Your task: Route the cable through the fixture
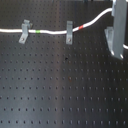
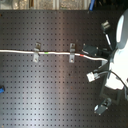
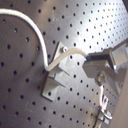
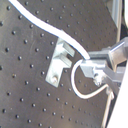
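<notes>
Cable [image 1: 50, 33] runs through two grey clips [image 1: 24, 31] on the perforated tabletop [image 1: 60, 90]. In the first wrist view it crosses the fixture [image 3: 56, 75]. Pincer [image 3: 97, 67] clamped on cable.

The first exterior view looked from low and near across the black perforated board [image 1: 60, 95], facing the cable [image 1: 50, 33] strung along its far part, with the robot at the first exterior view's right edge. The second exterior view looked almost straight down from higher and farther off, taking in more of the board [image 2: 45, 95], the same cable [image 2: 20, 51] and the arm at the second exterior view's right. Both exterior views shared the cable's stretch through two grey clips. Both wrist views sat very close to the board, each facing one grey clip [image 3: 55, 75] [image 4: 59, 60] beside the cable.
</notes>
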{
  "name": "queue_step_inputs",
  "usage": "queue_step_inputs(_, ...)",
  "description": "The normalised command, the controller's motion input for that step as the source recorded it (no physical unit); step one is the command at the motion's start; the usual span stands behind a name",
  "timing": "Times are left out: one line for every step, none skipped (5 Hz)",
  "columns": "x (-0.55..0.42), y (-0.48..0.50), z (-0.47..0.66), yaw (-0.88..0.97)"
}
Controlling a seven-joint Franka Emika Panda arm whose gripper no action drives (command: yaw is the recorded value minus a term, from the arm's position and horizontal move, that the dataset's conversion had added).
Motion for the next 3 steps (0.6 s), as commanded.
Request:
queue_step_inputs(-0.137,0.004,0.17,-0.13)
queue_step_inputs(0.023,0.339,0.00,0.17)
queue_step_inputs(-0.122,0.282,-0.15,0.19)
